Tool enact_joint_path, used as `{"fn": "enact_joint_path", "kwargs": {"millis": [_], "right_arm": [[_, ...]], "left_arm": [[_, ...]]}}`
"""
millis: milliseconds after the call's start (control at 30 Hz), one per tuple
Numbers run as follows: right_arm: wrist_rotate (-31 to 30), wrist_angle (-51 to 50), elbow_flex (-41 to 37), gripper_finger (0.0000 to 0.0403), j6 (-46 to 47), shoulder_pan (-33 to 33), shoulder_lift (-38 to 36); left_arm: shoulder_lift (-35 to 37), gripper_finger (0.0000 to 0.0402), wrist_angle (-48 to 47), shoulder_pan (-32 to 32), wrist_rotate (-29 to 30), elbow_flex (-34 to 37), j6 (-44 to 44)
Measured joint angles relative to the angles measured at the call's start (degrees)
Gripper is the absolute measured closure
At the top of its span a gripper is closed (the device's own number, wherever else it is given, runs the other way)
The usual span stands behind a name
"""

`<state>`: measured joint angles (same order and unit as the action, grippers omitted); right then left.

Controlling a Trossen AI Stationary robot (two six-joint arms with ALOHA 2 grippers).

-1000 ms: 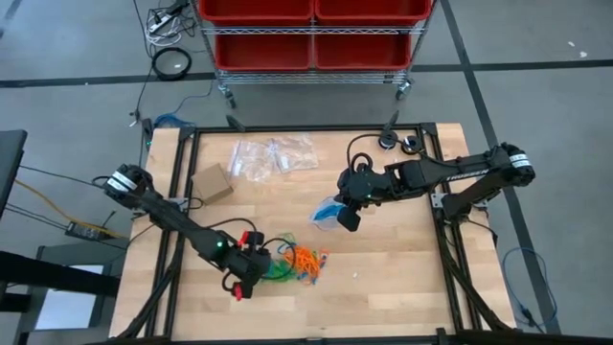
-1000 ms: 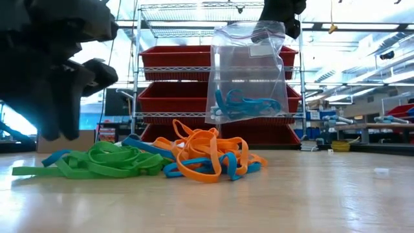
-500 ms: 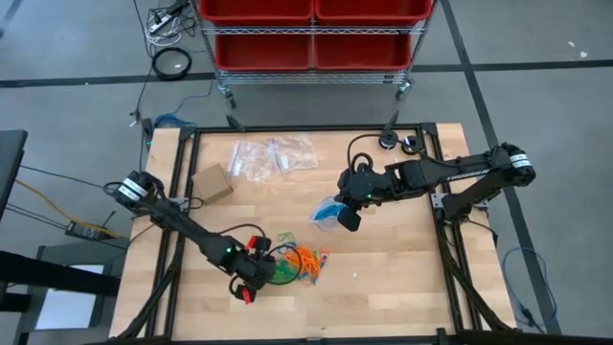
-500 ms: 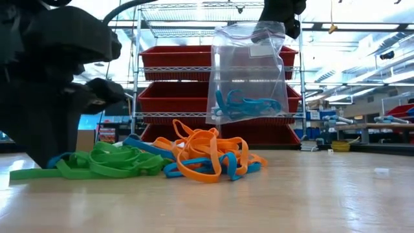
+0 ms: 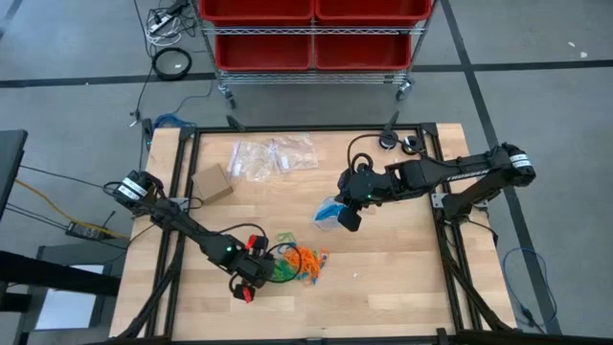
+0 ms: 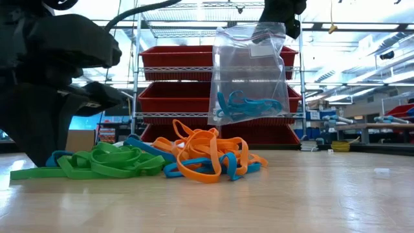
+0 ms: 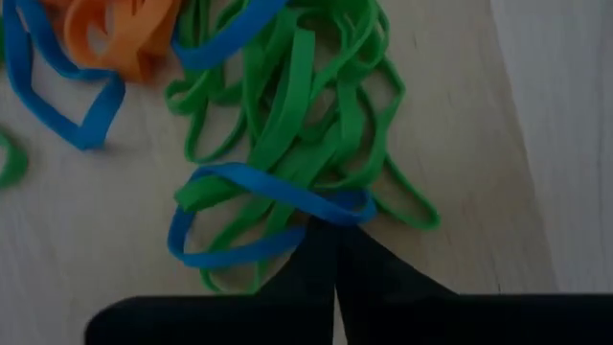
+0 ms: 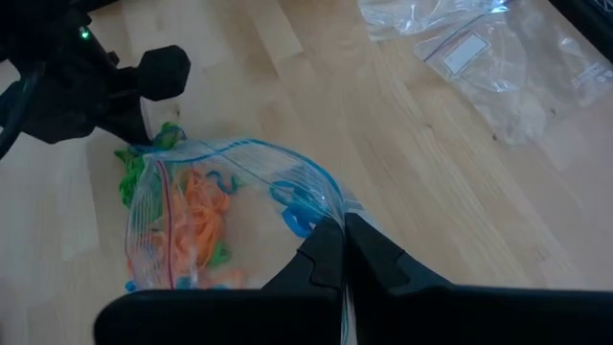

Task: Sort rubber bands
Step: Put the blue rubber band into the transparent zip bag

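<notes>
Left gripper (image 5: pixel 251 280) is down on the tabletop (image 5: pixel 383 268) at the left edge of the bands (image 5: pixel 299 261). In the left wrist view its fingers (image 7: pixel 326 259) are closed together, tips meeting right at a blue band (image 7: pixel 259 216) that lies across the green clump (image 7: pixel 306 115). I judge they have pinched that blue loop, though I can't be sure the loop is caught and not just touching.

The blue band's long axis runs crosswise to the fingers; the rest of the pile spreads away ahead of the tips, green nearest, orange farther. In the low view the left gripper (image 6: pixel 45 129) sits on the green end of the pile, orange and blue heaped beside.

The bag (image 5: pixel 330 213) hangs well apart, up and to the right of the pile, held by the right gripper (image 5: pixel 349 217). Its fingers (image 8: pixel 330 254) are clamped shut on the bag's top edge, with blue bands (image 6: pixel 242 103) already inside. So the lift must carry the blue band rightward and away from me to reach the bag mouth. Left arm is clearly nearer the pile.
</notes>
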<state>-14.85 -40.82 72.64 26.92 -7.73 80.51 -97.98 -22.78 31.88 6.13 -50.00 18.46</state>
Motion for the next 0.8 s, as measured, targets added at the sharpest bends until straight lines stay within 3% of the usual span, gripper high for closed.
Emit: {"fn": "enact_joint_path", "kwargs": {"millis": [367, 500, 633, 800], "right_arm": [[-0.02, 0.04, 0.0, 0.0403, 0.07, 0.0, 0.0], [-0.02, 0.02, 0.0, 0.0403, 0.17, 0.0, 0.0], [-0.01, 0.04, 0.0, 0.0403, 0.17, -0.03, 0.0], [-0.02, 0.06, 0.0, 0.0403, 0.15, -0.07, 0.0]], "left_arm": [[6.14, 0.04, 1.04, 0.09, 3.81, -3.48, -1.34], [6.63, 0.0396, 0.57, -0.43, 1.98, -3.73, 4.31], [6.6, 0.0361, -0.47, -1.6, -2.74, -2.65, 11.93], [6.6, 0.0306, 2.41, -0.62, -2.9, -1.17, 13.63]]}}
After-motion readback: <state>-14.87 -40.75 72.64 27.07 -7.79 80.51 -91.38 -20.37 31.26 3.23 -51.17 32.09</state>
